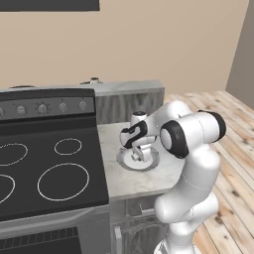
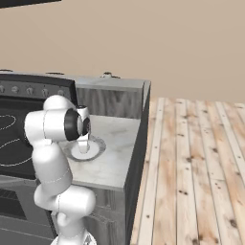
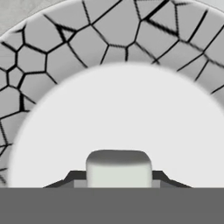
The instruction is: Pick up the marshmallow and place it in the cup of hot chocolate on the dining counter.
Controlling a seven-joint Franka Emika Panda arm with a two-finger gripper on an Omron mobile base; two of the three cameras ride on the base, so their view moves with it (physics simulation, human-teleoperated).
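Observation:
The marshmallow (image 3: 118,168), a small off-white block, rests on the pale centre of a round grey plate (image 3: 87,43) whose rim carries a cracked dark pattern. My gripper (image 3: 118,181) points down onto that plate, and its dark fingertips (image 3: 74,178) press against both sides of the marshmallow. Seen from the base cameras, the gripper (image 1: 136,157) (image 2: 83,147) stands low over the plate (image 1: 124,162) (image 2: 99,146), and the hand hides the marshmallow only in the right view. The cup of hot chocolate and the dining counter are out of view.
The plate lies on a short marble counter (image 1: 134,181) (image 2: 115,165) beside a black stove (image 1: 49,168) (image 2: 12,139). A grey wood-grain back panel (image 1: 126,104) rises behind it. Wooden floor (image 2: 191,167) spreads to the right of the counter's edge.

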